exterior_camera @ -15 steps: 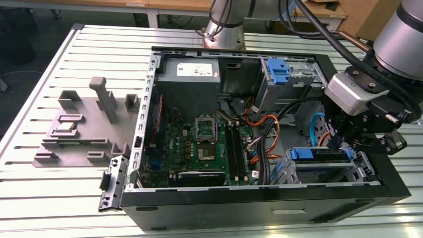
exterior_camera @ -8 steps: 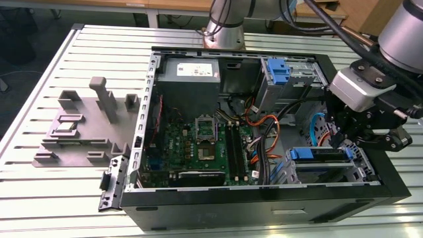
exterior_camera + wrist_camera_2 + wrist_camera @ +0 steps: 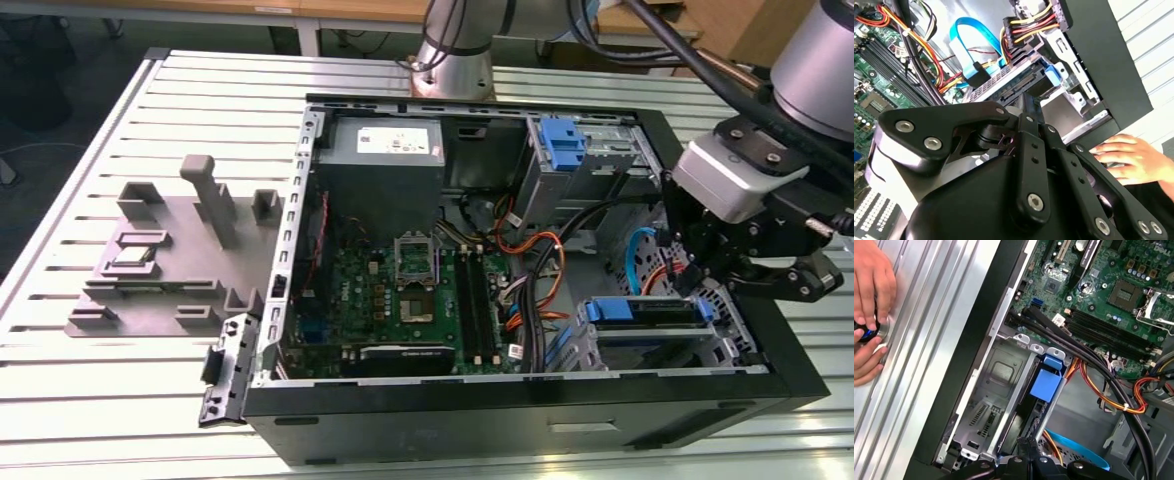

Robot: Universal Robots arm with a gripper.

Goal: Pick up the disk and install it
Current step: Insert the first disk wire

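Note:
The disk (image 3: pixel 650 312), dark with a blue carrier, lies in the metal drive bay at the front corner of the open computer case (image 3: pixel 534 405), on the exterior view's right. My gripper (image 3: pixel 701 285) hangs just above its inner end. In the first wrist view the carrier's blue tab (image 3: pixel 1046 385) stands in the bay, and the gripper (image 3: pixel 1024 442) points at the disk's dark edge. In the second wrist view the disk's connector end (image 3: pixel 1019 85) shows just past the gripper (image 3: pixel 1023 102). The fingers are shut together, and I see nothing between them.
A person's hand (image 3: pixel 869 290) rests on the slatted table beside the case, on a small round knob. Orange and blue cables (image 3: pixel 534 270) run next to the bay. A blue bracket (image 3: pixel 563 140), a grey power supply (image 3: pixel 384 150) and a grey fixture (image 3: pixel 160 250) lie farther off.

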